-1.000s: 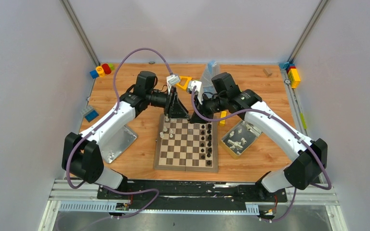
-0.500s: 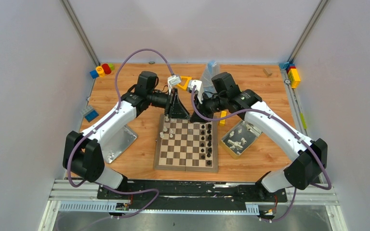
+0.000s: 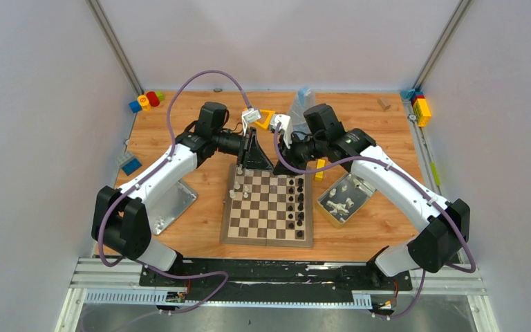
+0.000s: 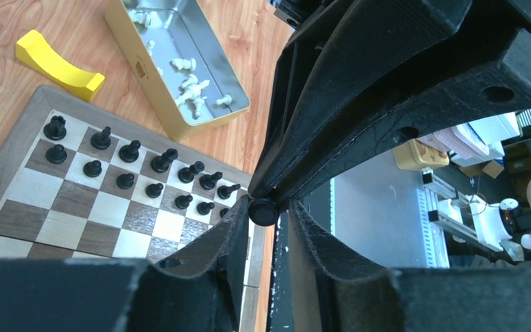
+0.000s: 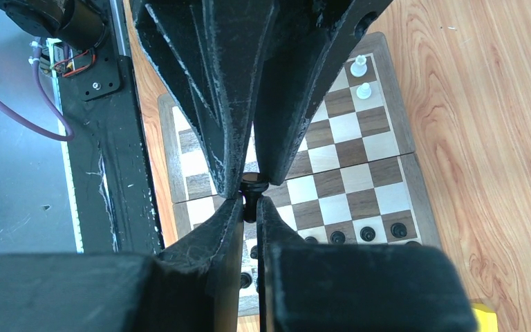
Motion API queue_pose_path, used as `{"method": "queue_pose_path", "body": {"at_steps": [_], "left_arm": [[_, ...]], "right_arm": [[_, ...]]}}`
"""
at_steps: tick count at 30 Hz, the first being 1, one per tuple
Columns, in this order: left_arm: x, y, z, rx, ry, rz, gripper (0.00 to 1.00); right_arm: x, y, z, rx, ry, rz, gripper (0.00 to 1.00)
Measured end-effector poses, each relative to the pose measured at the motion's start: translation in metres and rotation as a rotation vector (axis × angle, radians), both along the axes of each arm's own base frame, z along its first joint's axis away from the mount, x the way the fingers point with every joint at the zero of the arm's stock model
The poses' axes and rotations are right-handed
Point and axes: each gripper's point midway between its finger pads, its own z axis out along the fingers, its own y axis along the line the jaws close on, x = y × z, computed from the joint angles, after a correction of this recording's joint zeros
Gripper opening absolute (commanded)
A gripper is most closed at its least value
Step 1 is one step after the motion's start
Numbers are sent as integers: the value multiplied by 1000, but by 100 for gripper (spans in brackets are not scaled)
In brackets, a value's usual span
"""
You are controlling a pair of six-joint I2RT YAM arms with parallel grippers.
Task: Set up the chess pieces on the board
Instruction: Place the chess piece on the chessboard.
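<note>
Both grippers meet tip to tip above the far edge of the board (image 3: 266, 238). My right gripper (image 5: 251, 202) is shut on a black chess piece (image 5: 252, 188) and holds it in the air. My left gripper (image 4: 269, 216) has its jaws narrowly apart around that piece's round base (image 4: 263, 211); one finger touches it and a slit shows beside the other. In the top view the left gripper (image 3: 268, 164) and right gripper (image 3: 280, 167) hide the piece. Black pieces (image 3: 295, 200) stand in two columns on the board's right side. A few white pieces (image 3: 242, 190) stand at its far left.
A yellow-sided tin box (image 3: 361, 202) holding white pieces lies right of the board. A silver lid (image 3: 169, 204) lies left of it. A yellow curved block (image 4: 59, 66) sits by the board's back right corner. Coloured toy blocks sit at the back left corner (image 3: 145, 100) and the back right corner (image 3: 420, 107).
Almost nothing has moved: both grippers stay together above the board's far edge, and the left arm's cable has shifted slightly.
</note>
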Motion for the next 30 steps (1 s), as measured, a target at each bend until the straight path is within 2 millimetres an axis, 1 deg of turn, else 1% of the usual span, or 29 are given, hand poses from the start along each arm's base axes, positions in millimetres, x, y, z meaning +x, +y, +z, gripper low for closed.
{"method": "queue_pose_path", "body": {"at_steps": [6, 9, 11, 12, 14, 16, 19, 21, 24, 27, 30], "left_arm": [[2, -1, -1, 1, 5, 0, 17], [2, -1, -2, 2, 7, 0, 12], [2, -1, -2, 2, 7, 0, 7], [2, -1, -2, 2, 7, 0, 3], [2, -1, -2, 2, 6, 1, 0], [2, -1, -2, 3, 4, 2, 0], [3, -1, -1, 2, -4, 7, 0], [4, -1, -3, 1, -16, 16, 0], [1, 0, -4, 1, -23, 28, 0], [-1, 2, -5, -1, -34, 46, 0], [1, 5, -4, -11, -43, 75, 0]], "right_arm": [[-1, 0, -1, -6, -1, -1, 7], [0, 0, -2, -10, -2, -5, 9], [0, 0, -3, -11, -2, -6, 11], [0, 0, -3, -11, -2, -6, 14], [0, 0, -3, -12, -3, -8, 20], [1, 0, -3, -15, -6, -10, 26], [2, -1, -4, -22, -12, -20, 39], [4, -1, -3, -21, -17, -25, 43], [6, 0, -1, -14, -27, -32, 46], [11, -3, 2, -2, -30, -49, 46], [21, -12, 11, 34, -19, -91, 44]]}}
